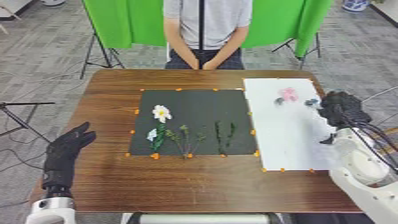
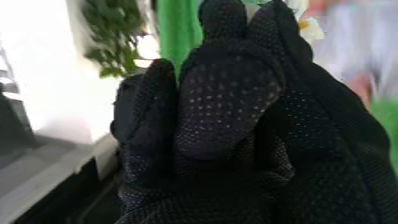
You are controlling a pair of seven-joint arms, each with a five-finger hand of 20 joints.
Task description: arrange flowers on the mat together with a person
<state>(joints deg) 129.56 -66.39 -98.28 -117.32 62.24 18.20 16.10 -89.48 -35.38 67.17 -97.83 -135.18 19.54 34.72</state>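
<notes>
On the dark mat (image 1: 191, 100) lie a large white flower (image 1: 162, 113), a smaller white flower (image 1: 152, 134) and green stems (image 1: 226, 137). A pink flower (image 1: 289, 94) and small blue-grey flowers (image 1: 311, 102) rest near the far end of the white sheet (image 1: 298, 135). My right hand (image 1: 343, 107) is raised at the table's right side, beside these small flowers. In the right wrist view my right hand (image 2: 226, 107) has its fingers curled and close together, with the thumb in front. At the table's left edge, my left hand (image 1: 67, 147) has relaxed fingers, apart from the mat.
Orange pieces (image 1: 155, 156) sit along the borders of mat and sheet on the brown table (image 1: 187, 185). A green backdrop (image 1: 124, 25) and thin black stands are beyond and beside the table. In the right wrist view, leafy greenery (image 2: 108, 35) appears behind my hand.
</notes>
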